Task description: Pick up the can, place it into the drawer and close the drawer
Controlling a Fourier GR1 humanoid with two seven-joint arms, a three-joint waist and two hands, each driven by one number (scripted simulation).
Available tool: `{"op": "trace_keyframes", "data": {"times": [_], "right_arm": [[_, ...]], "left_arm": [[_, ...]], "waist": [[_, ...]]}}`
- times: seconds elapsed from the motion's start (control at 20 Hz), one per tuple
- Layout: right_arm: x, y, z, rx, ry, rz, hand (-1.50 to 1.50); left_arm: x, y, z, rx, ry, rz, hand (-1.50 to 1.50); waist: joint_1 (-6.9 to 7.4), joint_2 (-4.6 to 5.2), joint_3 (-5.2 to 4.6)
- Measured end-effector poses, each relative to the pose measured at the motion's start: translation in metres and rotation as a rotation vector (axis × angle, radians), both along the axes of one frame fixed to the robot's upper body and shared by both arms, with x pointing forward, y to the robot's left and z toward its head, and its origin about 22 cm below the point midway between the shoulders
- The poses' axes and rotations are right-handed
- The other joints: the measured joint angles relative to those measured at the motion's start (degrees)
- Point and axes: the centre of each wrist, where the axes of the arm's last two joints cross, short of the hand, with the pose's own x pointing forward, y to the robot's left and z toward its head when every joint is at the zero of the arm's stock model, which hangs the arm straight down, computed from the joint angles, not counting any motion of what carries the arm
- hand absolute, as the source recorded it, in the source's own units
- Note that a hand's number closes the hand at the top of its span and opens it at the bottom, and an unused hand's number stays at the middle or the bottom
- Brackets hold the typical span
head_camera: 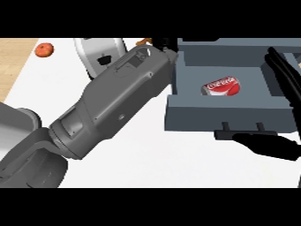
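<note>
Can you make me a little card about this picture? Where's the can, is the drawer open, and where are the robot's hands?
can: red, lying inside the drawer
drawer: grey, open
right hand: at the drawer's front right corner, fingers straight along its right side
left hand: mostly hidden behind its forearm, near the drawer's back left corner
orange fruit: top left of the view
left to do: close the drawer

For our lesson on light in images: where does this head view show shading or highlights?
Head view: the left forearm brightens toward its wrist and darkens toward the elbow; the drawer looks lighter inside than on its front; the can carries a pale sheen; the right hand reads flat black.
</note>
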Motion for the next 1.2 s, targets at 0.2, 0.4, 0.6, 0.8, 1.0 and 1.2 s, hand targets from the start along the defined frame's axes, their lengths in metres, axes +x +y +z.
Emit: {"op": "trace_keyframes", "data": {"times": [0.2, 0.4, 0.6, 0.8, 1.0, 1.2], "right_arm": [[0.030, 0.017, -0.015, -0.105, 0.013, 0.000, -1.50], [0.060, 0.037, -0.026, -0.221, 0.029, 0.002, -1.50], [0.088, 0.049, -0.042, -0.329, 0.044, -0.024, -1.50], [0.110, 0.054, -0.066, -0.373, 0.056, -0.063, -1.50], [0.128, 0.058, -0.089, -0.408, 0.076, -0.098, -1.50], [0.145, 0.057, -0.100, -0.455, 0.043, -0.125, -1.50]], "left_arm": [[0.001, 0.007, 0.006, -0.004, 0.007, 0.012, -1.50], [0.003, 0.019, 0.002, 0.007, 0.008, 0.021, -1.50], [0.007, 0.037, 0.007, 0.011, 0.002, 0.036, -1.50], [0.010, 0.057, 0.015, 0.017, 0.005, 0.049, -1.50], [0.006, 0.071, 0.023, 0.015, 0.002, 0.059, -1.50], [0.005, 0.083, 0.026, 0.023, 0.004, 0.072, -1.50]], "waist": [[0.49, -0.13, -0.01], [0.96, -0.18, -0.01], [1.04, -0.14, 0.00], [1.19, -0.20, 0.02], [1.34, -0.26, 0.04], [1.40, -0.58, -0.40]]}}
